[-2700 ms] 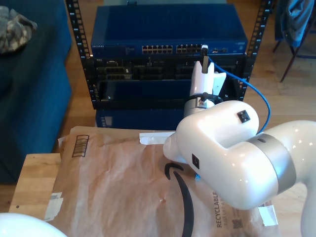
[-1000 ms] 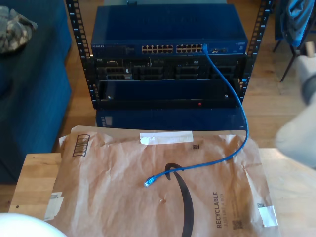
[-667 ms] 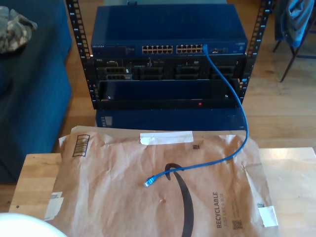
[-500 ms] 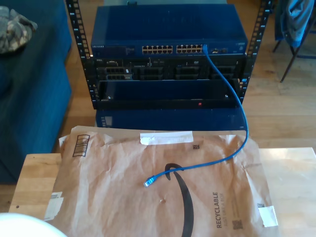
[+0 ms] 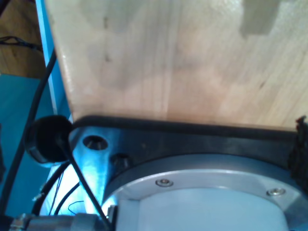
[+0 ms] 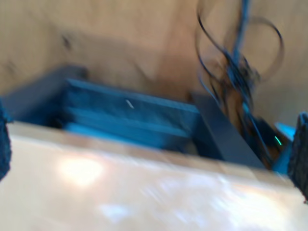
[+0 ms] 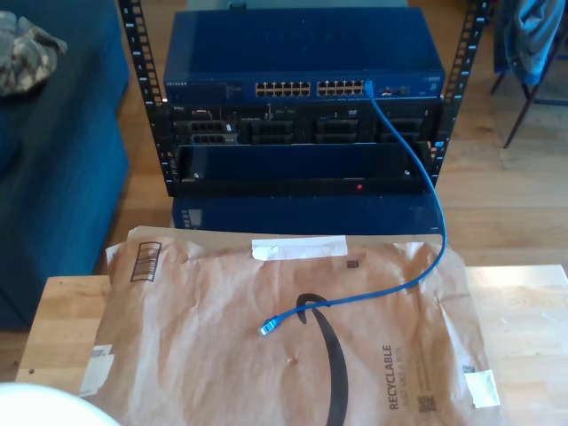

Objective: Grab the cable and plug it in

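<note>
The cable (image 7: 417, 191) has one plug seated in a port at the end of the blue network switch (image 7: 302, 55) nearest the exterior view's right. From there it drops down the face of the rack (image 7: 302, 133) below the switch, bends onto the brown paper mailer (image 7: 266, 355) in front of the rack, and ends in a free plug (image 7: 269, 326) lying on the paper, well apart from the switch. Against the picture of 2.7 s ago, the white arm that stood between the camera and the switch, its gripper up at that port, is gone from the space before the rack, and the free end of the cable lies uncovered. Since 0.5 s ago the cable and the mailer lie just as they did.

My first gripper's camera looks at a wooden board (image 5: 173, 57) over a grey metal flange (image 5: 202, 187); my second gripper's view is blurred, showing blue equipment (image 6: 130, 118) beyond a pale surface (image 6: 144, 192). The jaws of both grippers stand open
</note>
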Controlling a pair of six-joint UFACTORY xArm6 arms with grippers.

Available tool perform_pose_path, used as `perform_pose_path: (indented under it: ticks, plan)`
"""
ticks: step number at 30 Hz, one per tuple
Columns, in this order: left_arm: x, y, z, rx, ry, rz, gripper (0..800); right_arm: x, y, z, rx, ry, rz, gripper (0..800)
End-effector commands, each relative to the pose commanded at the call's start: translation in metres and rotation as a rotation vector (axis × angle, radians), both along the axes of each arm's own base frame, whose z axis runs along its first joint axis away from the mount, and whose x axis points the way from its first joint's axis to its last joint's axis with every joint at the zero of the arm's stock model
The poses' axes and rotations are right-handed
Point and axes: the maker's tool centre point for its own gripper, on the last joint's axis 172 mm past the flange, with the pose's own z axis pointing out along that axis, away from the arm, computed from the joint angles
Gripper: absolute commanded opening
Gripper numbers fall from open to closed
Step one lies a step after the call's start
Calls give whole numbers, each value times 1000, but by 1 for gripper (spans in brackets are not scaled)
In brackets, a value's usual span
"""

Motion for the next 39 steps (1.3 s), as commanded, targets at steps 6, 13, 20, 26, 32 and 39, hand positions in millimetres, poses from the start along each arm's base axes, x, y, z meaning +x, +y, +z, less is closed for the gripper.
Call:
perform_pose_path:
  ticks: [6,13,20,26,32,39]
  plan:
    - [0,0,0,0,0,2,800,-87,75,-53,98,62,-32,799]
    - [0,0,0,0,0,2,800,-116,119,-98,165,94,-63,798]
    - [0,-1,0,-2,0,2,800,-126,131,-131,126,68,-97,798]
    - [0,0,0,0,0,2,800,-125,131,-165,27,15,-114,798]
    - [0,0,0,0,0,2,800,-135,137,-188,-3,-8,-159,799]
    - [0,0,0,0,-1,0,800,-135,136,-189,-12,-11,-160,799]
